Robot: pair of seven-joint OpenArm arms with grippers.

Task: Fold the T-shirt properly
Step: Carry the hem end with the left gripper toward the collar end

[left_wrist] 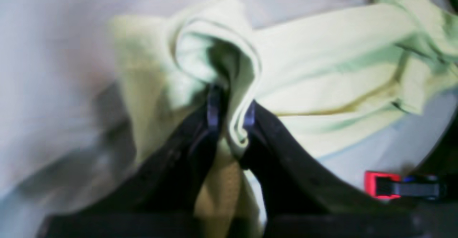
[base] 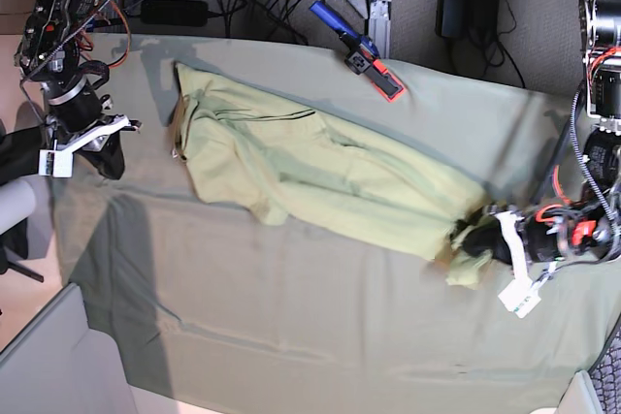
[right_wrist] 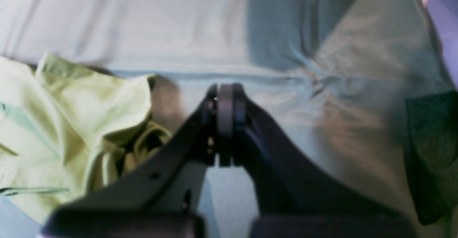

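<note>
t-shirt (base: pixel 340 170) bunched lengthwise, left pincer (left_wrist: pixel 230 120) clamped on its fabric, right pincer (right_wrist: pixel 229 91) together, no readable writing

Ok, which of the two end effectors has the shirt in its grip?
The left end effector: its jaws are closed on a bunched fold of the T-shirt. The right one is shut with nothing between its jaws.

Your setting: a robot work cell, lab-like; room beyond the table edges mostly out of your view. Your evidence: two black-and-white robot arms (base: pixel 82 84) (base: pixel 577 181), facing across one table; loose cables (base: pixel 500 21); a metal upright (base: pixel 378 21) at the table's far side; grey-green cloth (base: pixel 291 327) covering the tabletop.
</note>
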